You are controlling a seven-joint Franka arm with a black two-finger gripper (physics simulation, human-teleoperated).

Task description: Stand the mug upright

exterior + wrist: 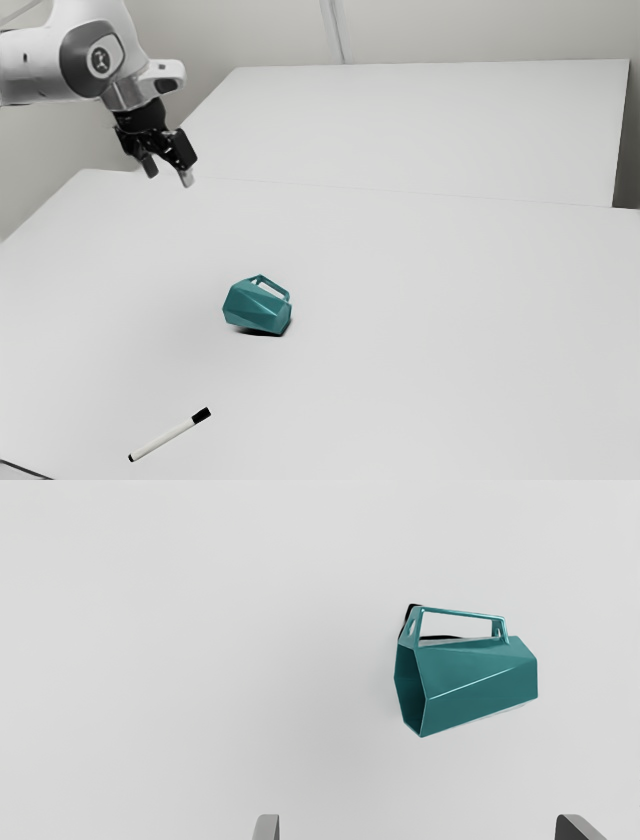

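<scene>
My claw stands open and empty, and the faceted teal mug, on its side on the table apart from the black-capped marker, looks stiff, slick, probably light, best taken by its handle.

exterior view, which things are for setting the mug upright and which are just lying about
For the job:
- teal mug, on its side
- gripper, open, away from the mug

Just lying about:
- white marker with a black cap
</scene>
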